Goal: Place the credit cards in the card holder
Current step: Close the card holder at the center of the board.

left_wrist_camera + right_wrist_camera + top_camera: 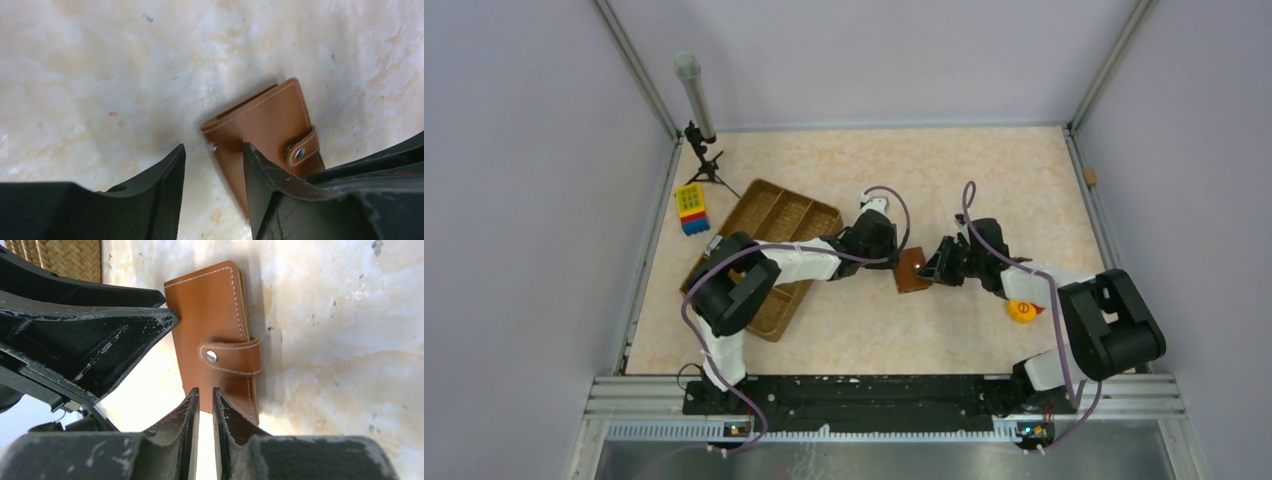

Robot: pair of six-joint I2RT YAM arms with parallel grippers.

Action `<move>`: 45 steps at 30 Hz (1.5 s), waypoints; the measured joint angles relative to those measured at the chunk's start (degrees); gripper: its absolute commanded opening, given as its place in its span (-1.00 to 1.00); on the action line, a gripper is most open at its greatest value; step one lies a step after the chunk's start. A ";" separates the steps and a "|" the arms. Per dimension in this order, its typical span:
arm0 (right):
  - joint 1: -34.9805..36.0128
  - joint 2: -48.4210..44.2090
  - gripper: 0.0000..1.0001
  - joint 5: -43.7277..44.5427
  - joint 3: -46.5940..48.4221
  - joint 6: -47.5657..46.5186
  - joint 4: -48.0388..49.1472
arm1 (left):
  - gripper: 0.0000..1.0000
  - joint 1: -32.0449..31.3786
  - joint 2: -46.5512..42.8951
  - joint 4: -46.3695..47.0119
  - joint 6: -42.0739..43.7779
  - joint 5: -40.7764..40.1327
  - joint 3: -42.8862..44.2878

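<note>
Right gripper (pixel 206 392) is barely cracked, empty, right at the snapped-shut card holder (pixel 210 315); left gripper (pixel 214 150) gapes wider on its other side, empty too.

- No word, number or brand could be read in any view.
- The card holder (pixel 215 330), seen close from both wrists, showed no legible stamp or lettering.
- The yellow disc (pixel 1022 311) carried a red mark, too small to make out.
- The yellow-and-blue block (pixel 691 208) showed coloured squares. Any signs on them were too small to tell.
</note>
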 measured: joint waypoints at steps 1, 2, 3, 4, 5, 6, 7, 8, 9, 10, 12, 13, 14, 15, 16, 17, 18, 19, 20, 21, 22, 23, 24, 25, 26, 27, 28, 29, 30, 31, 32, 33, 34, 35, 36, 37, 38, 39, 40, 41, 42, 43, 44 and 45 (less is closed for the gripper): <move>0.02 -0.98 -0.59 0.17 0.68 -0.94 -2.58 | 0.00 0.00 -0.87 -0.31 -0.07 0.02 -0.90; 0.07 -2.10 -0.55 0.39 1.73 -2.10 -5.66 | 0.00 0.00 -1.64 -0.68 -0.09 0.00 -1.60; 0.31 -2.95 -0.50 0.61 2.69 -3.04 -8.07 | 0.01 0.02 -2.58 -1.11 -0.15 0.02 -2.51; 0.35 -3.65 -0.47 0.81 3.48 -3.76 -9.77 | 0.02 0.07 -3.30 -1.38 -0.15 0.02 -3.17; 0.50 -4.28 -0.43 1.05 4.24 -4.55 -11.41 | 0.03 0.07 -3.74 -1.53 -0.17 0.02 -3.56; 0.70 -4.92 -0.41 1.57 5.22 -5.51 -13.27 | 0.03 0.07 -4.13 -1.53 -0.17 0.07 -3.91; 0.90 -5.22 -0.41 2.10 5.84 -6.21 -14.38 | 0.04 0.07 -4.24 -1.49 -0.17 0.17 -4.04; 1.31 -5.33 -0.41 3.19 6.82 -7.10 -16.04 | 0.04 0.07 -4.28 -1.46 -0.22 0.46 -4.09; 1.68 -5.31 -0.44 4.11 7.56 -7.80 -17.14 | 0.04 0.07 -4.28 -1.49 -0.26 0.66 -4.09; 2.43 -5.14 -0.46 5.86 8.66 -8.70 -18.80 | 0.04 0.09 -4.28 -1.49 -0.35 1.03 -4.09; 4.11 -4.39 -0.53 8.98 10.62 -10.01 -21.11 | 0.04 0.11 -4.28 -1.33 -0.44 1.57 -4.09; 5.09 -3.76 -0.57 10.71 11.74 -10.54 -22.23 | 0.04 0.11 -4.28 -1.27 -0.46 1.77 -4.09; 6.45 -2.62 -0.60 13.09 13.42 -11.17 -23.50 | 0.03 0.11 -4.28 -1.18 -0.55 1.97 -4.09; 7.37 -1.64 -0.63 14.47 14.51 -11.61 -23.98 | 0.03 0.11 -4.28 -1.09 -0.57 1.99 -4.11; 8.37 -0.52 -0.66 16.33 15.72 -12.00 -24.72 | 0.03 0.13 -4.28 -0.94 -0.59 1.99 -4.15; 9.44 0.81 -0.68 18.49 16.94 -12.52 -25.44 | 0.03 0.17 -4.28 -0.68 -0.61 2.01 -4.31; 10.27 1.86 -0.70 20.28 17.84 -12.94 -26.05 | 0.03 0.24 -4.28 -0.57 -0.61 2.05 -4.48; 10.93 2.71 -0.72 21.84 18.62 -13.33 -26.67 | 0.03 0.31 -4.28 -0.52 -0.61 2.10 -4.63; 11.52 3.61 -0.73 23.34 19.37 -13.62 -27.34 | 0.03 0.42 -4.28 -0.52 -0.61 2.21 -4.76; 11.96 4.24 -0.73 24.59 19.85 -13.88 -27.87 | 0.03 0.46 -4.28 -0.50 -0.61 2.23 -4.85; 12.28 4.74 -0.73 25.79 20.26 -14.05 -28.44 | 0.03 0.57 -4.28 -0.48 -0.63 2.34 -4.90; 12.57 5.16 -0.74 26.93 20.65 -14.25 -29.03 | 0.03 0.68 -4.28 -0.37 -0.63 2.43 -4.92; 12.74 5.31 -0.74 27.65 20.90 -14.34 -29.33 | 0.03 0.72 -4.28 -0.24 -0.63 2.45 -4.94; 12.96 5.44 -0.74 28.44 21.07 -14.47 -29.57 | 0.03 0.83 -4.28 -0.15 -0.63 2.54 -5.01; 13.07 5.46 -0.74 29.00 21.20 -14.64 -29.92 | 0.03 0.87 -4.28 -0.09 -0.66 2.62 -5.05; 13.16 5.46 -0.74 29.46 21.31 -14.80 -30.12 | 0.02 0.90 -4.28 -0.09 -0.68 2.67 -5.07; 13.18 5.46 -0.74 29.92 21.42 -14.97 -30.23 | 0.02 0.94 -4.28 -0.07 -0.70 2.84 -5.07; 13.18 5.51 -0.74 30.36 21.55 -15.21 -30.34 | 0.03 0.96 -4.28 0.00 -0.81 2.95 -5.07; 13.18 5.51 -0.73 30.64 21.62 -15.37 -30.32 | 0.03 1.01 -4.28 0.02 -0.83 3.08 -5.07; 13.18 5.51 -0.71 30.77 21.70 -15.50 -30.32 | 0.03 1.03 -4.28 0.02 -0.87 3.21 -5.07; 13.18 5.51 -0.69 30.80 21.73 -15.65 -30.32 | 0.02 1.05 -4.28 0.04 -0.90 3.28 -5.07; 13.18 5.51 -0.67 30.77 21.73 -15.78 -30.32 | 0.03 1.05 -4.28 0.07 -0.98 3.34 -5.07; 13.18 5.51 -0.64 30.69 21.73 -15.85 -30.32 | 0.02 1.05 -4.28 0.07 -1.01 3.45 -5.07; 13.18 5.51 -0.62 30.60 21.73 -15.89 -30.29 | 0.02 1.05 -4.26 0.07 -1.03 3.48 -5.07; 13.18 5.51 -0.60 30.47 21.73 -16.00 -30.29 | 0.02 1.03 -4.20 0.11 -1.03 3.50 -5.07; 13.18 5.51 -0.60 30.40 21.73 -16.09 -30.29 | 0.02 1.05 -4.07 0.28 -1.05 3.52 -5.07; 13.18 5.51 -0.60 30.25 21.73 -16.26 -30.29 | 0.01 1.05 -4.02 0.48 -1.07 3.56 -5.07; 13.20 5.51 -0.59 30.18 21.73 -16.35 -30.29 | 0.01 1.05 -3.87 0.81 -1.18 3.72 -5.07; 13.20 5.53 -0.59 30.16 21.77 -16.41 -30.29 | 0.00 1.07 -3.82 1.01 -1.22 3.76 -5.07; 13.29 5.66 -0.59 30.18 21.99 -16.48 -30.38 | -0.01 1.09 -3.69 1.29 -1.27 3.91 -5.05; 13.42 5.97 -0.58 30.18 22.43 -16.70 -30.38 | -0.01 1.09 -3.67 1.46 -1.38 3.98 -5.05; 13.51 6.25 -0.56 30.12 22.73 -16.81 -30.27 | -0.01 1.09 -3.58 1.55 -1.42 4.04 -5.05; 13.70 6.62 -0.52 30.05 23.17 -16.87 -30.25 | -0.01 1.09 -3.54 1.68 -1.44 4.11 -5.05; 13.86 6.95 -0.48 29.99 23.52 -16.90 -30.25 | -0.01 1.09 -3.45 1.88 -1.44 4.24 -5.05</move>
